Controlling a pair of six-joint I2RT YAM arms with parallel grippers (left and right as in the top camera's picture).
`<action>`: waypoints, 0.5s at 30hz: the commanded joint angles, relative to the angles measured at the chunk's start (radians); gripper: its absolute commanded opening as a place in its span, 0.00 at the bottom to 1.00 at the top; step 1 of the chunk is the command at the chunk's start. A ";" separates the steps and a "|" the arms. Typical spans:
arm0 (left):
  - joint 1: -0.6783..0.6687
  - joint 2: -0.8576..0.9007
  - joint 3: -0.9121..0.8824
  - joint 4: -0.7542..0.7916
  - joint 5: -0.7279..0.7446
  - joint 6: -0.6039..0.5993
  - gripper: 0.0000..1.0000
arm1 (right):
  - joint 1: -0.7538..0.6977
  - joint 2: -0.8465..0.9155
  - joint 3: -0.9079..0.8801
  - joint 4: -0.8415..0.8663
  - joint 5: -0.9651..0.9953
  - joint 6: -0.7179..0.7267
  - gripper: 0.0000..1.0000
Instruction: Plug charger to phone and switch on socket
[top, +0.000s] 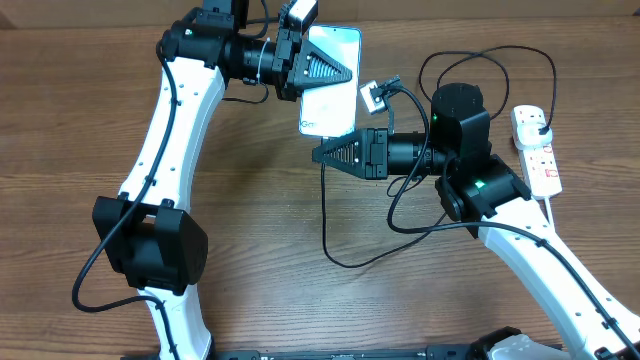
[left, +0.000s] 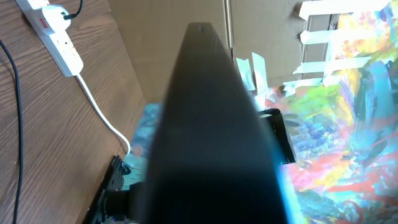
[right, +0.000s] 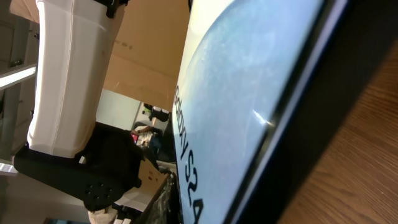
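The phone, its light-blue screen lit, is lifted off the table with my left gripper shut on its upper half. In the left wrist view a black finger fills the middle. My right gripper points left just under the phone's lower end, one finger above the other. The charger, a thin black cable, comes out from under that tip and loops back to the right. The screen with its "Galaxy S24" text fills the right wrist view. The white socket lies at the far right.
The socket and its thick white cord show at the top left of the left wrist view. Loops of black cable lie behind the right arm. Brown wooden table lies between the two arms.
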 joint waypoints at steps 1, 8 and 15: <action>0.003 -0.012 0.011 -0.001 0.038 -0.008 0.04 | 0.003 0.001 0.021 0.011 0.045 -0.010 0.13; 0.006 -0.012 0.011 0.000 0.042 -0.021 0.04 | 0.001 0.001 0.021 0.015 0.047 -0.010 0.33; 0.008 -0.012 0.011 -0.001 0.042 -0.068 0.04 | 0.001 0.001 0.021 0.093 -0.019 -0.009 0.31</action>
